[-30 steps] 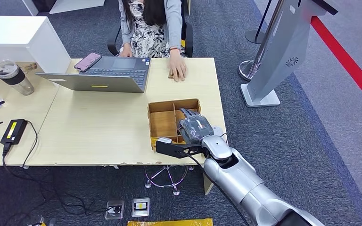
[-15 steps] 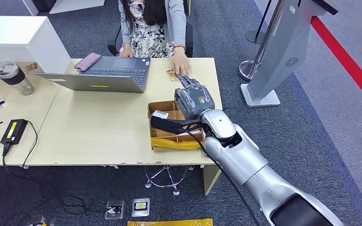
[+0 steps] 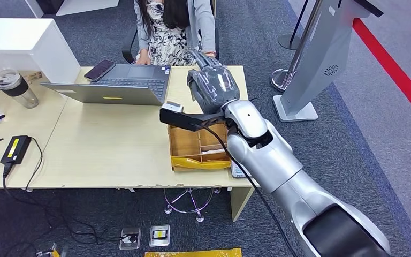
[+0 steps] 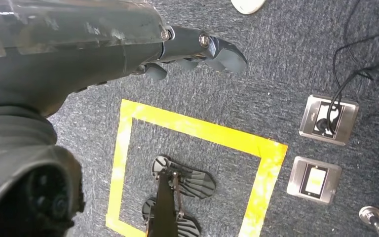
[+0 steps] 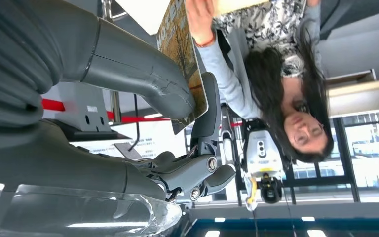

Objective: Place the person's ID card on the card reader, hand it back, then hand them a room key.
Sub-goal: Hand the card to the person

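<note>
My right hand (image 3: 212,85) is raised over the far side of the table (image 3: 112,144), stretched toward the seated person (image 3: 174,27). In the right wrist view this hand (image 5: 143,89) pinches a room key card (image 5: 181,54) with a printed autumn picture between thumb and fingers. The person's hand (image 5: 200,17) is near the card's far end. The wooden compartment box (image 3: 190,142) lies below my forearm. A white device (image 3: 239,171) at the table's near edge is mostly hidden by my arm. My left hand (image 4: 128,44) hangs above the floor, fingers apart and holding nothing.
A laptop (image 3: 118,85) with a phone (image 3: 99,70) on it stands at the back. A tumbler (image 3: 13,85) and a black adapter (image 3: 15,150) are at the left. A grey kiosk (image 3: 321,59) stands on the floor to the right.
My right hand rose from the wooden box and moved away from me toward the person, carrying the card. The person's hand stayed down at the table's far side.
</note>
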Robot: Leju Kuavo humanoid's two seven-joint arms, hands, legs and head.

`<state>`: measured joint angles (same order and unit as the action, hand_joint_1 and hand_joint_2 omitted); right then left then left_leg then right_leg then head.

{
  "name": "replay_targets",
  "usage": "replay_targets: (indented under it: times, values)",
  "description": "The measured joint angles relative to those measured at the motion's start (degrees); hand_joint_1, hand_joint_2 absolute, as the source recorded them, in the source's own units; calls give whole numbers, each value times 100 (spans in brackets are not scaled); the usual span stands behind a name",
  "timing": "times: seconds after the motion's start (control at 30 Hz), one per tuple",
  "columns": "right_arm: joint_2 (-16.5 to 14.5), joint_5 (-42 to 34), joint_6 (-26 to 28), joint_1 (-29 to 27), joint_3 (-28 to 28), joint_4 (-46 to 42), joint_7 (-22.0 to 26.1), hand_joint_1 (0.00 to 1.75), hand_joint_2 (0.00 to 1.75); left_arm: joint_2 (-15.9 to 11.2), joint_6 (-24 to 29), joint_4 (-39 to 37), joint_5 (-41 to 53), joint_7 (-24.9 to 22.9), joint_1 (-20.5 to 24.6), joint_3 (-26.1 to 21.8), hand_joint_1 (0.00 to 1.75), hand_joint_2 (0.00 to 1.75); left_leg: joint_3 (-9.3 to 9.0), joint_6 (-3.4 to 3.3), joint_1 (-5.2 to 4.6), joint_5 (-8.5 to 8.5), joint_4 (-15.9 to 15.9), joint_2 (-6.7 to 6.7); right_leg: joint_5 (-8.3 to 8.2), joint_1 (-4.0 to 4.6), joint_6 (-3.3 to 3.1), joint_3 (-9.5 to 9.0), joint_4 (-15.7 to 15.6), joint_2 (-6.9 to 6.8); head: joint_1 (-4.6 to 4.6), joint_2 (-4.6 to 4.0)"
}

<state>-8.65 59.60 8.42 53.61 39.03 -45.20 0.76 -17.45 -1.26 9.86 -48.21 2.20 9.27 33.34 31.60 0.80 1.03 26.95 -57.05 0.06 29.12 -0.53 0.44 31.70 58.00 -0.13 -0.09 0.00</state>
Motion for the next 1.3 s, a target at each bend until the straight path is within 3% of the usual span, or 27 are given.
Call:
replay_targets:
  times: [0.43, 1.3]
  values:
    - [-357, -10, 21, 612, -26, 1080, -35, 175, 175, 61, -70, 0, 133, -89, 165, 173, 0, 0, 1, 0, 0, -1, 0, -1, -1, 1, -1, 1, 0, -1, 1, 0]
    - [-326, 35, -74, 727, -160, 1990, -258, 175, 175, 134, -82, 0, 233, -233, 361, 411, 0, 0, 0, 0, 1, -2, -1, 5, -3, 1, -2, 5, 0, 10, 0, 0]
